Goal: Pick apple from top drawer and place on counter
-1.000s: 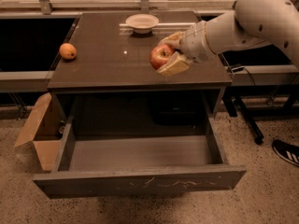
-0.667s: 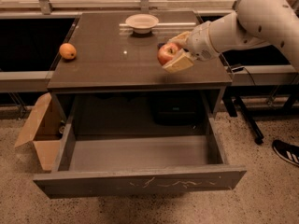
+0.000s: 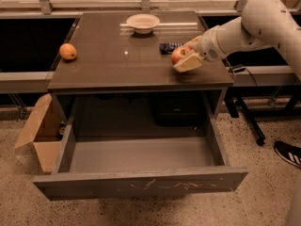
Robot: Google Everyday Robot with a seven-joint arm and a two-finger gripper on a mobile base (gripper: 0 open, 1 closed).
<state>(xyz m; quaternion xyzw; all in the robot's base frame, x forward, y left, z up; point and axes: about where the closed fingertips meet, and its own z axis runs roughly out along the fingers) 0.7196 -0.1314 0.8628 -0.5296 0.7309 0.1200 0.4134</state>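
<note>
Nearest me, well below and forward of the gripper [image 3: 187,53], the top drawer [image 3: 141,185] stands pulled out with nothing in it, so I judge the pick done. The gripper sits low over the counter [image 3: 117,67] near its side edge, fingers clamped around the apple [image 3: 178,54]. I cannot tell whether the fruit touches the surface. That low hold suits a gentle set-down. Just beyond the gripper lies a small dark packet [image 3: 167,46], and farther back a white bowl [image 3: 143,22]. An orange fruit [image 3: 68,52] rests well apart.
</note>
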